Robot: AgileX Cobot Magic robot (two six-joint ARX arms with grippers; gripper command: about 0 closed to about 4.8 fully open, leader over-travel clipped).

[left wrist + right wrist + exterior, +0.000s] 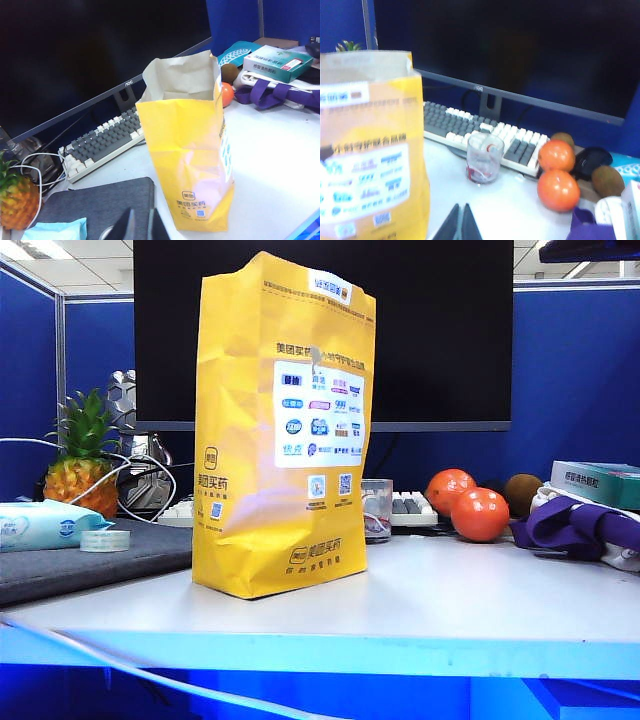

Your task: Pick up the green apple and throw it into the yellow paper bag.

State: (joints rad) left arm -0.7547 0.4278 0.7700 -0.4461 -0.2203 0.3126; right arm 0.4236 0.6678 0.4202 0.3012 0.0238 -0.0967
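Observation:
The green apple is out of view in every frame. The yellow paper bag (250, 510) stands upright on the white table, its top open, and I look down into it in the left wrist view (185, 150). My left gripper (140, 225) is shut and empty, hovering over a dark grey pad (100, 200) beside the bag's base. My right gripper (460, 212) is also shut and empty, above the table between the bag (370, 150) and a glass cup (484, 159). Only part of my right gripper shows in the exterior view.
Two orange-red fruits (480, 514) (447, 488) and a brown kiwi (522, 492) lie right of the bag by a purple cloth (580, 525) and a boxed item (600, 483). Behind stand a keyboard (102, 142) and monitor. At the left are a pineapple (82, 465), wipes pack (40, 525) and tape roll (105, 540).

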